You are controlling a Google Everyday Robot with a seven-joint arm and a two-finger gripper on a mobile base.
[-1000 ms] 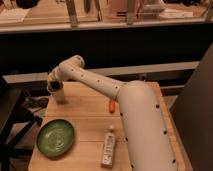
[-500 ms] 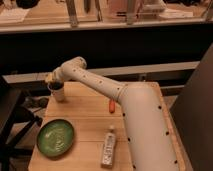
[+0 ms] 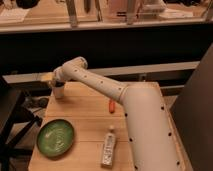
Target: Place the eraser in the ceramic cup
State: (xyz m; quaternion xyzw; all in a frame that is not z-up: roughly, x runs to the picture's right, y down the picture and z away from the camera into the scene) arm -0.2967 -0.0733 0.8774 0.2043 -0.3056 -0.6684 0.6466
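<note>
A small off-white ceramic cup (image 3: pixel 59 91) stands upright at the far left corner of the wooden table (image 3: pixel 87 120). My white arm reaches across the table from the right, and my gripper (image 3: pixel 52 79) hangs right above the cup's mouth. A yellowish bit shows at the gripper's tip. I cannot make out the eraser as such.
A round green plate (image 3: pixel 55 137) lies at the front left. A white flat packet or bottle (image 3: pixel 108 148) lies near the front middle. A small orange thing (image 3: pixel 112 105) lies mid-table beside my arm. A dark chair (image 3: pixel 12 120) stands left of the table.
My gripper has shifted slightly over the cup; the arm's pose is nearly the same. Nothing else on the table has moved.
</note>
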